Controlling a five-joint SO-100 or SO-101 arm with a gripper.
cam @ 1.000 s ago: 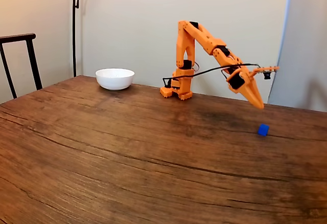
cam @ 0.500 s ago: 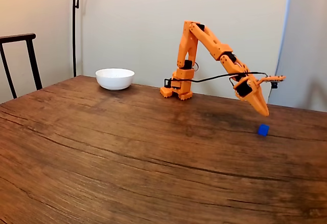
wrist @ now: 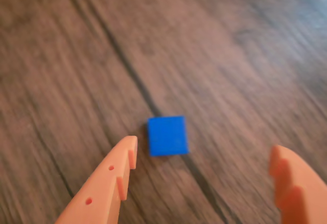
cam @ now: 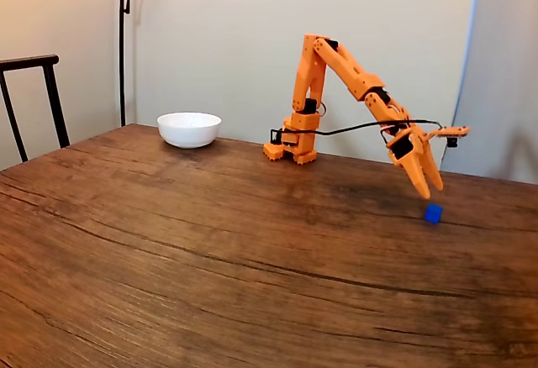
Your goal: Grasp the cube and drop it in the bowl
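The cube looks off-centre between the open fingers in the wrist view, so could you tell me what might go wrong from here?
1. In the wrist view the cube lies close to the left finger, far from the right, and beyond both tips. If the gripper closes as it is, it may nudge the cube aside or miss it.
2. In the fixed view the bowl stands far across the table, so a shallow pinch could drop the cube on the way.

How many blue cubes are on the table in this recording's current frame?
1. The cube lies on the wooden table at the right of the fixed view, just below the open gripper, far from the bowl.
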